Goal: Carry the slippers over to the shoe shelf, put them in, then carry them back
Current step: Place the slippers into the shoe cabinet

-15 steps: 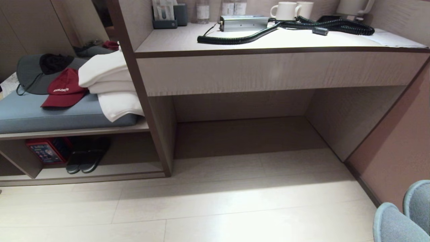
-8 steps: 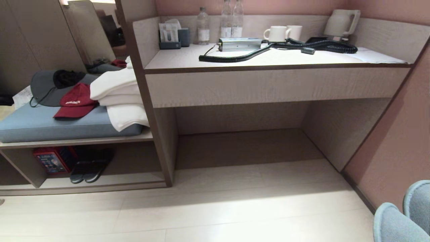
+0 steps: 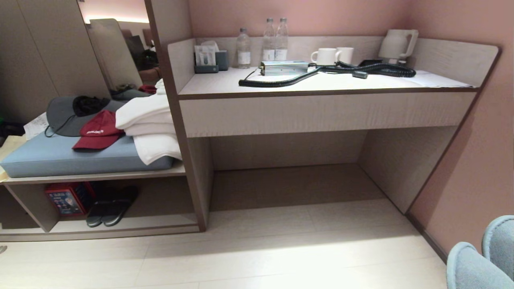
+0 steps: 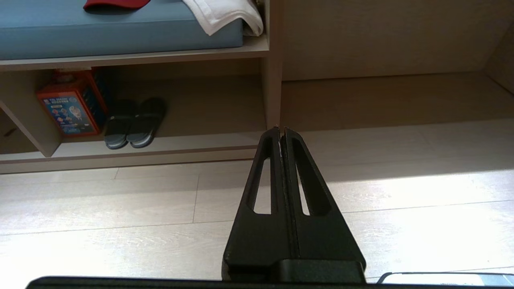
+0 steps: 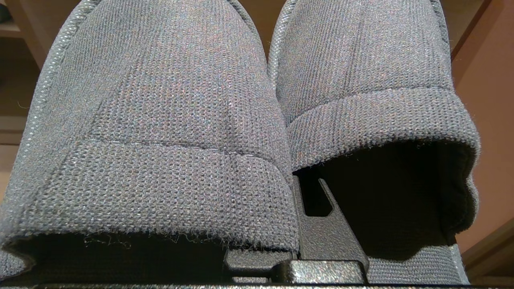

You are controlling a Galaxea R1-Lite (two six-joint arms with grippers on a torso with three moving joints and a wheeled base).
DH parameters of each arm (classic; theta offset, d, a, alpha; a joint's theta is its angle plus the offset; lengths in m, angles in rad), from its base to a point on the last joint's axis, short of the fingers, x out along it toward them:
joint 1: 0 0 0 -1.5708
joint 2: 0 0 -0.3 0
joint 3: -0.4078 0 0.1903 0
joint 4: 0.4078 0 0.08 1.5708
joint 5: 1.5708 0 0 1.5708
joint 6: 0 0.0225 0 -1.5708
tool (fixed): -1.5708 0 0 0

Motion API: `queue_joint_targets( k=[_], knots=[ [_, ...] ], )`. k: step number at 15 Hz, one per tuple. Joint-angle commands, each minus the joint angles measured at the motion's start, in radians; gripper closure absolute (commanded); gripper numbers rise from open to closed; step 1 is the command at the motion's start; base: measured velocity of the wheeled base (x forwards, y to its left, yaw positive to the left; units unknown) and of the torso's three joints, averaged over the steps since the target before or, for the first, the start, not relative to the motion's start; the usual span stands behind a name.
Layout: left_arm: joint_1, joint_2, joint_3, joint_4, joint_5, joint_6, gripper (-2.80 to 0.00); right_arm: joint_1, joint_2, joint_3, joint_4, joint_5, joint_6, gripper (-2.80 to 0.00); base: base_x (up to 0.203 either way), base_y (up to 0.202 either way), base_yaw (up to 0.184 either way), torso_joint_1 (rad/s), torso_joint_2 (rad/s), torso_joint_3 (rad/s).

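Item: slippers, pair, riding on the right gripper, which is pinching their adjoining inner walls, toes pointing ahead of it. Left gripper is hanging empty, fingers pressed together.

Risk: thin soft cloth is carrying both; a jolt while travelling could be sliding one free.

Shelf, ahead and leftward of the gripper, is holding dark sandals and a red box.

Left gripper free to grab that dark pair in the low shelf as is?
Probably yes. The left gripper is shut and holds nothing, and bare floor lies between it and the dark pair. The opening's front looks unblocked; it would need to open first.
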Motion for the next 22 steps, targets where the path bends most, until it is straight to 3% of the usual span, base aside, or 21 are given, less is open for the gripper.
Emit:
queue_joint_targets(
  k=[1, 6, 22],
  knots=[
    [0.000, 0.001, 0.002, 0.000, 0.000, -0.001, 0.00, 0.000, 0.000, 0.002, -0.001, 0.000, 0.000, 0.00, 0.000, 0.000, 0.000, 0.000, 0.00, 0.000],
    [0.000, 0.001, 0.002, 0.000, 0.000, -0.002, 0.00, 0.000, 0.000, 0.002, -0.001, 0.000, 0.002, 0.00, 0.000, 0.036, 0.004, 0.001, 0.00, 0.001],
    [0.000, 0.001, 0.002, 0.002, 0.000, -0.002, 0.00, 0.000, -0.002, 0.000, -0.001, 0.000, 0.002, 0.00, 0.000, 0.195, -0.002, 0.003, 0.00, 0.003]
  ],
)
